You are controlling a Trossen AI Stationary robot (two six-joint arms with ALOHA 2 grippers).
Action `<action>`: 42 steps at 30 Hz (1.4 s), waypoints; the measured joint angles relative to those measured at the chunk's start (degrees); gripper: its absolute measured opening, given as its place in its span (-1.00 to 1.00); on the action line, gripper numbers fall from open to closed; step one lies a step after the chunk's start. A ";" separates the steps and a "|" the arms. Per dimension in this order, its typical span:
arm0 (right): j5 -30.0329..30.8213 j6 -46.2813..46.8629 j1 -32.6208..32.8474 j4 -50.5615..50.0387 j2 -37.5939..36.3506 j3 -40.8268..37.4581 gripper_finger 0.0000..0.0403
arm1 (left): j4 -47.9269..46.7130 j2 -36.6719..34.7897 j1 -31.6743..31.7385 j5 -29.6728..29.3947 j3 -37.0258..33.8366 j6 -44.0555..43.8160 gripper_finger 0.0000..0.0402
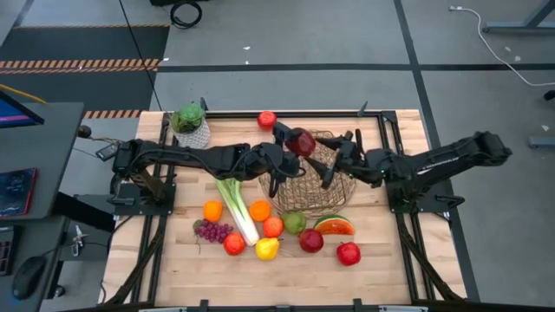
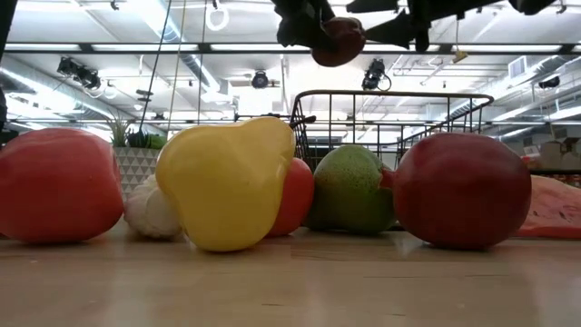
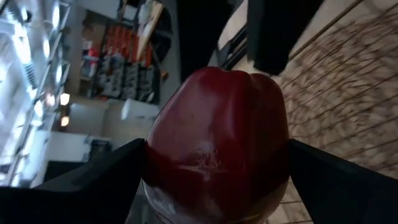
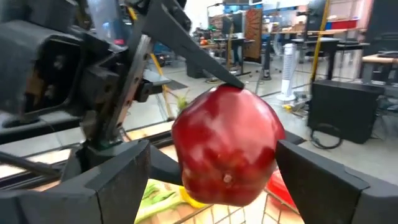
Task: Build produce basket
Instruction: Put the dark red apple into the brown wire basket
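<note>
At the far left of the surface (image 1: 173, 277) stood a small potted plant (image 1: 189, 121). The left arm reached from there toward the middle. Its end effector (image 1: 290, 137) was closed on a dark red apple (image 1: 302, 141). In the left wrist view, its two fingers (image 3: 106, 174) pressed the apple on both sides. The apple was in the air, above the far left part of the basket (image 1: 312, 198), and it touched neither the basket nor the surface.

In front of the arm lay the rest of the produce: a leek (image 1: 236, 206), two oranges (image 1: 213, 211), purple grapes (image 1: 212, 230), a yellow fruit (image 1: 267, 249), a green pear (image 1: 294, 222), a watermelon slice (image 1: 334, 226) and more red apples (image 1: 349, 253). One other apple (image 1: 266, 119) lay alone near the far edge.

The right end effector (image 1: 334, 160) was over the basket, just to the right of the held apple. In the right wrist view the apple sat between its two sides, very close to both. It could not be told if it already gripped the apple or only stood wide around it.
</note>
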 joint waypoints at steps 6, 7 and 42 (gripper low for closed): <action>1.66 -1.68 -0.83 4.34 3.79 1.19 0.73 | -0.15 0.00 -0.36 -0.98 0.00 0.73 0.88; 1.72 -1.71 -1.23 4.76 4.25 1.19 0.73 | -0.15 0.00 -0.45 -0.96 0.00 0.73 0.88; -8.70 -2.76 -5.70 7.22 5.91 1.09 0.72 | -0.02 -0.11 -0.62 -0.63 0.00 -1.81 0.88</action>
